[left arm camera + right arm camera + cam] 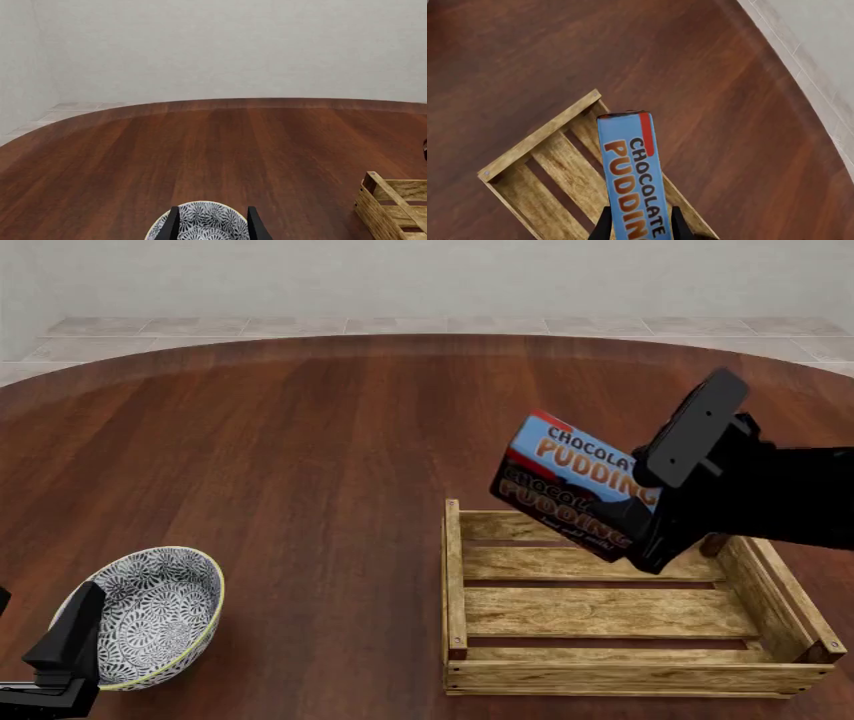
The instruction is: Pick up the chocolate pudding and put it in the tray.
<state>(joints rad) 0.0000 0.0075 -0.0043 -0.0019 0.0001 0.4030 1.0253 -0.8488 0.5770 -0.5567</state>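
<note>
The chocolate pudding (577, 490) is a small carton with a blue top band and a dark brown front. It hangs tilted in the air over the far edge of the tray (455, 580), with my right gripper (651, 525) shut on it. In the right wrist view the chocolate pudding (634, 170) sticks out between the fingers of the right gripper (640, 229), and the tray (540, 135) of light wooden slats lies below, nothing in it. My left gripper (67, 645) stands open low at the near left, beside a bowl.
A round white-and-dark patterned bowl (154, 615) sits on the wooden table at the near left; in the left wrist view the bowl (203, 220) shows just beyond the left gripper (213, 231). A corner of the tray (387, 205) shows there too.
</note>
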